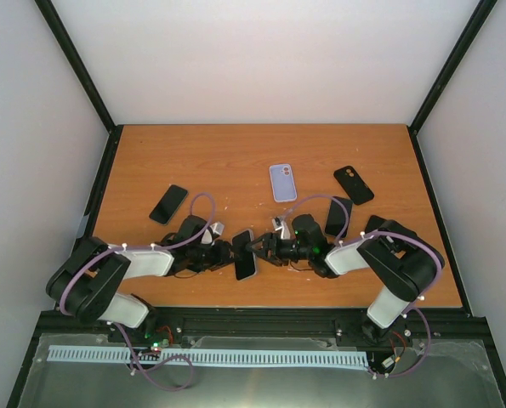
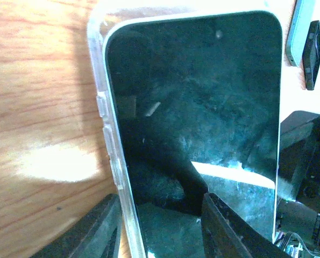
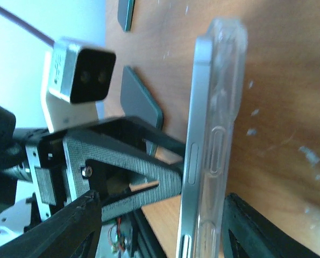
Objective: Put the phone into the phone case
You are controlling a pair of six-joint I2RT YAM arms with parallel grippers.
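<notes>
A phone [image 1: 244,255] with a dark screen [image 2: 197,107] and a silver frame [image 3: 194,134] sits partly in a clear case [image 2: 103,107] at the front middle of the table. In the right wrist view the case [image 3: 224,107] lies between the phone and the wood. My left gripper [image 1: 233,253] is open [image 2: 160,226]. Its fingers straddle the case's left edge, and one finger [image 3: 143,172] touches the screen side. My right gripper [image 1: 257,248] is open [image 3: 162,201]. Its jaws stand wide on either side of the phone and case.
On the table [image 1: 235,153] a lilac case [image 1: 282,182] and a black case [image 1: 353,184] lie behind. A black phone [image 1: 168,204] lies at the left. A dark phone [image 1: 338,216] lies by the right arm. The table's front edge is in front of both grippers.
</notes>
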